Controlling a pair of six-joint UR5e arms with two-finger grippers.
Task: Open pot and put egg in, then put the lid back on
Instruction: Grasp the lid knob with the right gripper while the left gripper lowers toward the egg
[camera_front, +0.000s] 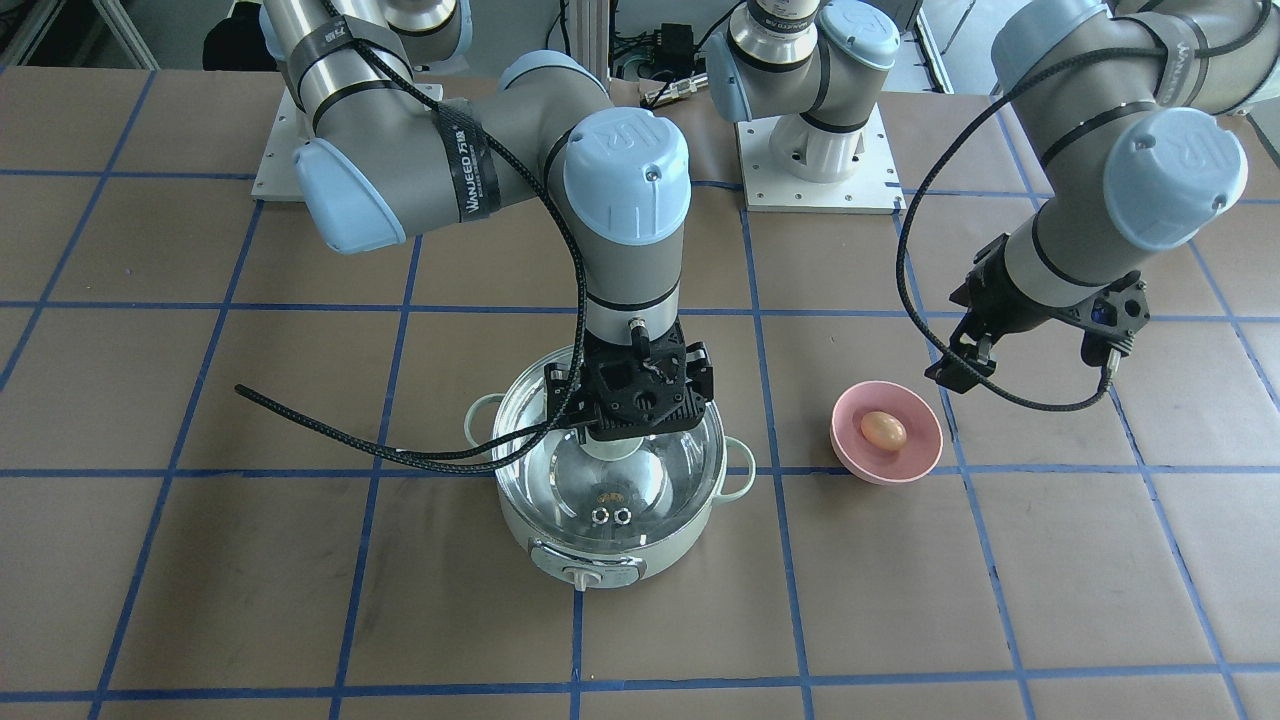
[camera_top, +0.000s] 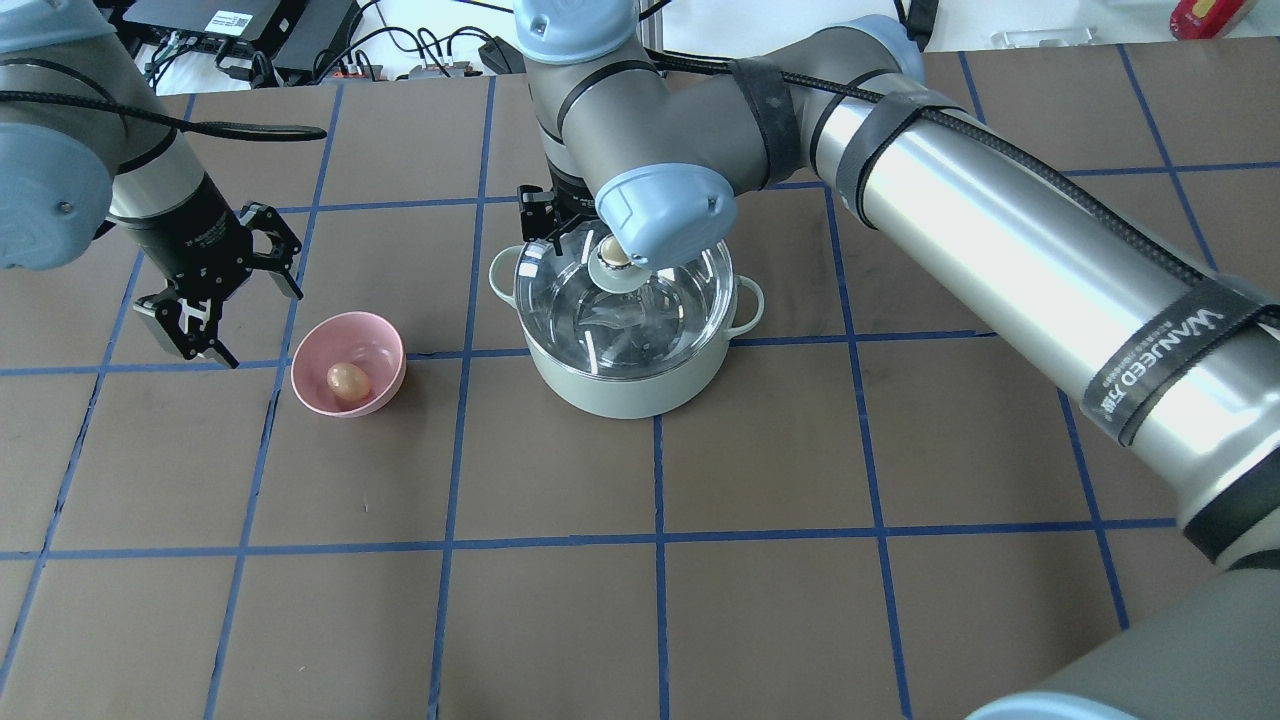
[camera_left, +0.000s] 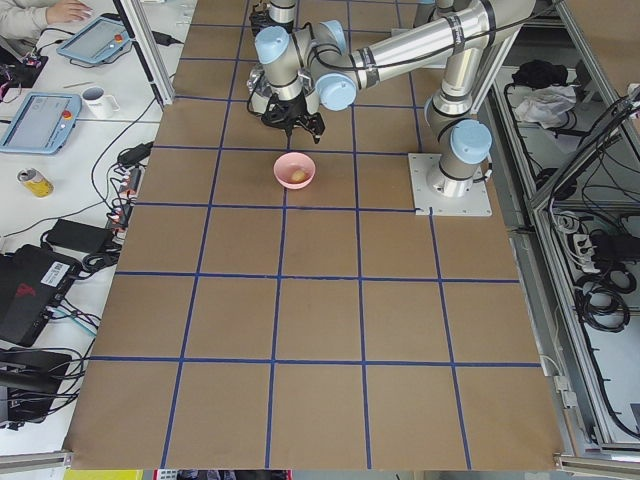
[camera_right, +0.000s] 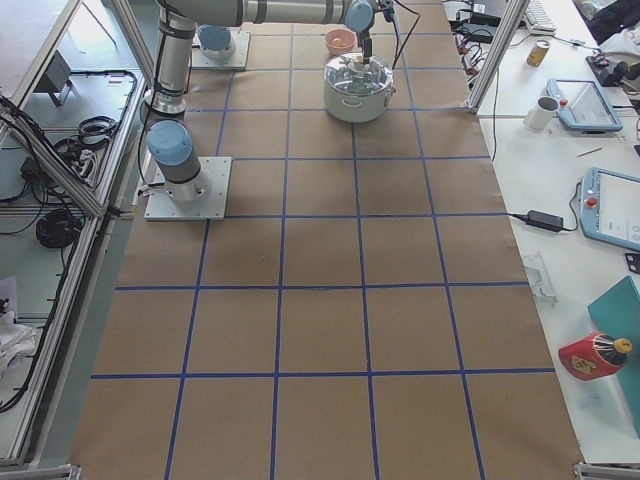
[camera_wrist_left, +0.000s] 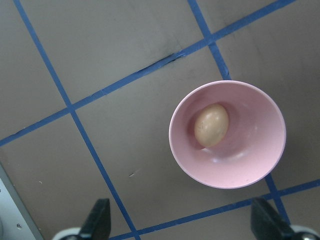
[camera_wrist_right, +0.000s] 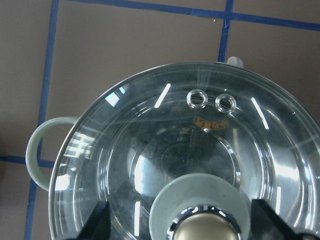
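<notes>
The mint-green pot (camera_front: 600, 560) stands mid-table with the clear glass lid (camera_front: 610, 495) on it. My right gripper (camera_wrist_right: 182, 225) is over the lid, open, with one finger on each side of the beige knob (camera_wrist_right: 202, 234) and not closed on it. The tan egg (camera_front: 883, 431) lies in a pink bowl (camera_front: 905, 468) beside the pot. My left gripper (camera_wrist_left: 181, 225) is open and empty, well above the table just beside the bowl. The egg (camera_wrist_left: 211, 125) shows clearly in the left wrist view.
The table is brown paper with a blue tape grid. The right arm's black cable (camera_front: 330, 430) trails over the table by the pot. The pot's loop handles (camera_front: 740, 470) stick out to both sides. Arm bases (camera_front: 815, 160) stand at the robot side.
</notes>
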